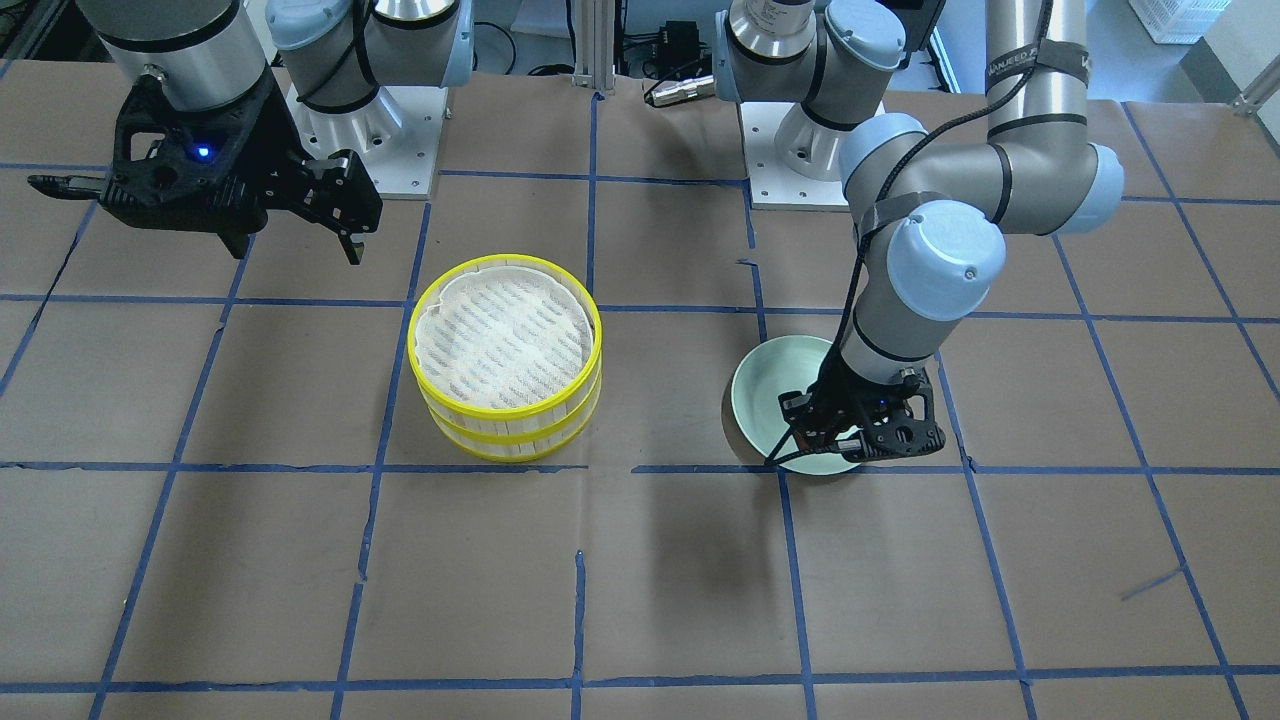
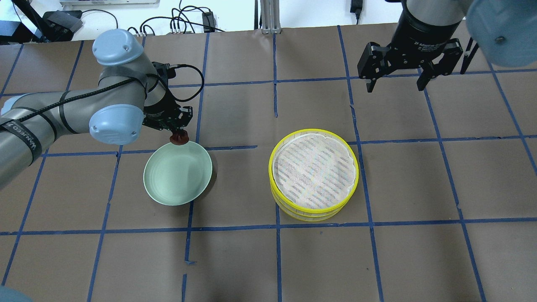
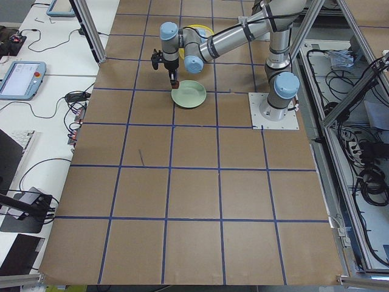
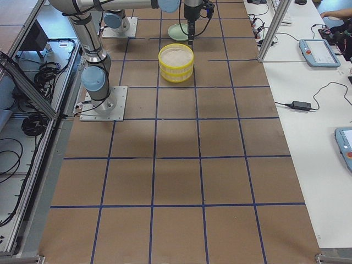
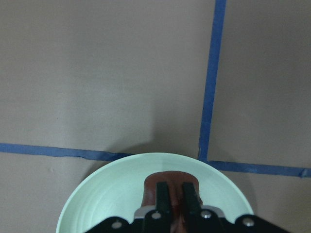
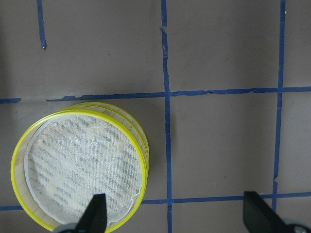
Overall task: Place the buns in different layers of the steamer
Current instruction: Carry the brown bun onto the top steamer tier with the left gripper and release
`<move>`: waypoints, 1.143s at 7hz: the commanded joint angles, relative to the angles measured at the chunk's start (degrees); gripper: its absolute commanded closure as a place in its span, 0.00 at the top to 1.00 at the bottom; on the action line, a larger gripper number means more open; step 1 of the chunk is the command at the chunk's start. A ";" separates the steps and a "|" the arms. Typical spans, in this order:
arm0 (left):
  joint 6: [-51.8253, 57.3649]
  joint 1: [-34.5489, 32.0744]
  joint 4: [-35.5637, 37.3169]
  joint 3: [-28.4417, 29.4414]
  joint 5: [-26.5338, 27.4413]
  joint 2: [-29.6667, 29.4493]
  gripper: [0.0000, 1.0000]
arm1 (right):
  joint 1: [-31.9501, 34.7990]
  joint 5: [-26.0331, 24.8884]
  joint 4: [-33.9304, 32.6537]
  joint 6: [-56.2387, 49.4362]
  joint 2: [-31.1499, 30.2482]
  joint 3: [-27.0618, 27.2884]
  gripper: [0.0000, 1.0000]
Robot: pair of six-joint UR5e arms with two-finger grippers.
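My left gripper [image 2: 179,135] is shut on the reddish-brown bun [image 2: 179,139] at the far edge of the pale green plate [image 2: 176,176]. In the left wrist view the fingers [image 5: 163,201] pinch the bun [image 5: 167,180] over the plate [image 5: 112,194]. The steamer [image 2: 314,174] stands as two stacked tiers, its top white liner bare; it also shows in the front view [image 1: 505,360] and the right wrist view [image 6: 80,170]. My right gripper [image 2: 396,84] is open and empty, held high beyond the steamer. The white bun shows in no view.
Brown paper with blue tape grid lines covers the table [image 2: 277,260]. The left arm's elbow [image 2: 113,121] hangs over the table left of the plate. The arm bases [image 1: 370,130] stand at the table's back edge.
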 commanded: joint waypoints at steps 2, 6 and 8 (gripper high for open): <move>-25.21 -14.26 0.96 4.49 -7.87 1.75 0.11 | -0.06 -0.06 0.19 -0.07 0.00 0.00 0.98; -48.55 -28.28 8.07 5.75 -8.68 -1.40 0.11 | -0.15 -0.15 0.10 -0.07 0.09 0.00 0.98; -51.74 -30.92 12.56 5.92 -8.95 -4.67 0.99 | -0.24 -0.15 0.19 -0.07 0.00 -0.09 0.98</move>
